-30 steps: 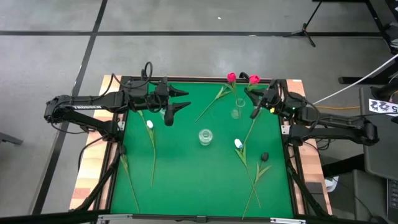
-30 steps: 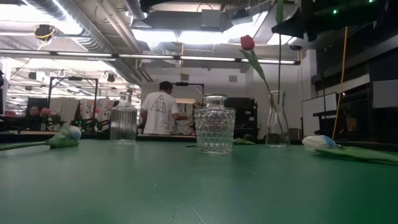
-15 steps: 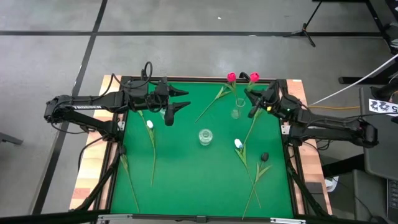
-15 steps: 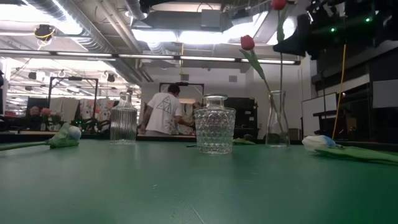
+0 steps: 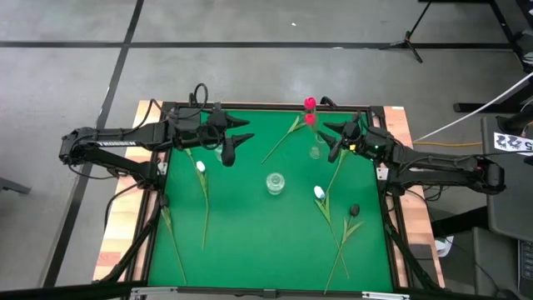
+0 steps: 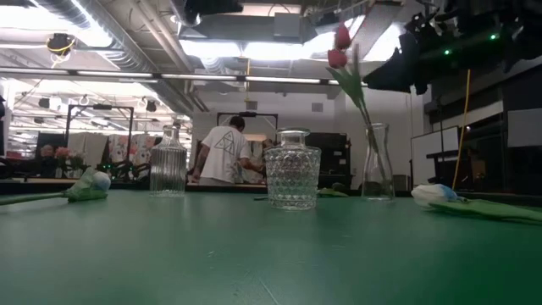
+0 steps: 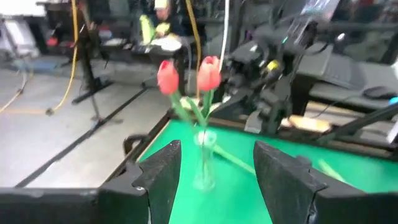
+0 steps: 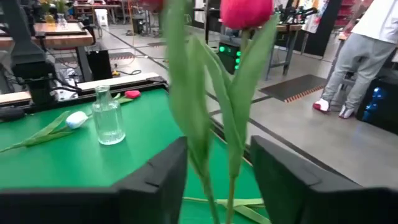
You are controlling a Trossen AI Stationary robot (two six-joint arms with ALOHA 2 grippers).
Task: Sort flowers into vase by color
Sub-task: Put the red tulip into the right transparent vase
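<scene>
Open green table surface (image 5: 250, 225) lies toward the front; a cut-glass round jar (image 5: 275, 182) stands mid-table, loose long-stemmed tulips (image 5: 203, 190) flanking it.

One cam's straight above me, one's level with my green felt table (image 5: 250, 233), wrist cams both catch the red tulips (image 7: 208, 73).

You look across a workshop with a grey concrete floor (image 5: 250, 25) crossed by dark lines, bright ceiling strip lights (image 6: 254, 49), and a person in a white shirt (image 6: 222, 152).
</scene>
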